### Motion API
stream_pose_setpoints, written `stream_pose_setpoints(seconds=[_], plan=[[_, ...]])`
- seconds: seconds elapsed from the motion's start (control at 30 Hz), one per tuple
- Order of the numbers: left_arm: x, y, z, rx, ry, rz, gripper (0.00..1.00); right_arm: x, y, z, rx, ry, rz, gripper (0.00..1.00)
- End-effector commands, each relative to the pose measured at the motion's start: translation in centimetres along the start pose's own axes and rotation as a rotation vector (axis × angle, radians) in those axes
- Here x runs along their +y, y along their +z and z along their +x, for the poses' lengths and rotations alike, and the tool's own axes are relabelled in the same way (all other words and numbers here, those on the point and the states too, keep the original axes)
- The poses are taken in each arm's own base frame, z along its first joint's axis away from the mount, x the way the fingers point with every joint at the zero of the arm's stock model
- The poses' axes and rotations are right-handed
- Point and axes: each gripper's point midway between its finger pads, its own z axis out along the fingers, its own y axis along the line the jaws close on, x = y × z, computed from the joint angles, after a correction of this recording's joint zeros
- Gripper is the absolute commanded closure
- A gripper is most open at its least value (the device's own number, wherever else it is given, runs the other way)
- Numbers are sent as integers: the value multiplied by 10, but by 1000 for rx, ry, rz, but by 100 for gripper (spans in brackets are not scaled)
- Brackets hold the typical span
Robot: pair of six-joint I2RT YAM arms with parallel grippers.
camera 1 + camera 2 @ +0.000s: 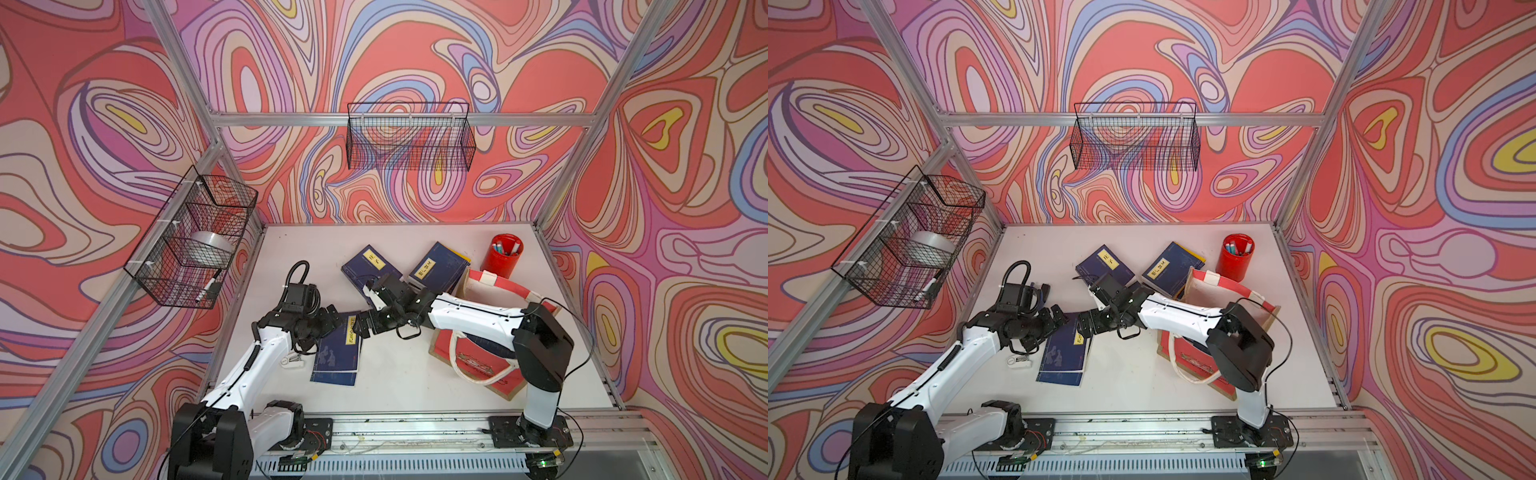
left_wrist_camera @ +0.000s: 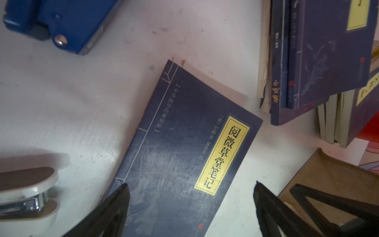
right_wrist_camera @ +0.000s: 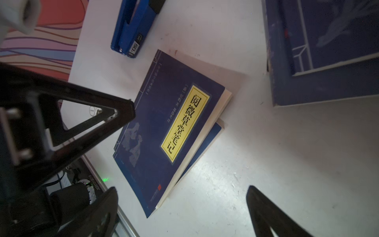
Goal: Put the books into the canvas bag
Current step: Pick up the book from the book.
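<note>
Both top views high, facing down at table [image 1: 395, 382]; wrist views close, sharing book [image 2: 174, 160]

Red pen cup [image 1: 502, 259], blue stapler [image 3: 131, 30], white stapler [image 2: 26, 195], back wire basket [image 1: 409, 143], side basket [image 1: 193, 241] holding tape roll [image 1: 212, 246]

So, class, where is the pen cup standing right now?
In both top views the pen cup stands at the table's far right, just behind the bag and right of the books.
</note>
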Motion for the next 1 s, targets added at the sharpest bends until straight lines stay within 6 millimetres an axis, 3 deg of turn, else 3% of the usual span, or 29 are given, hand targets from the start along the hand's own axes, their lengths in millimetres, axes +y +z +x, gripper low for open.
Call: stream_pose_setpoints(seconds=[0.0,0.27,0.5,0.77,0.97], plan=[[4,9,-3,0,-49,16,4,8,21,5,2,8,-37,2],[26,20,-1,2,-68,-39,4,13,54,20,51,-7,-65,2],[37,28,1,14,-74,-61,5,15,66,26,65,-8,-79,2],[26,39,12,46,-109,74,7,14,73,28,66,-4,-89,4],[14,28,13,35,-93,139,9,14,76,29,63,-7,-97,7]])
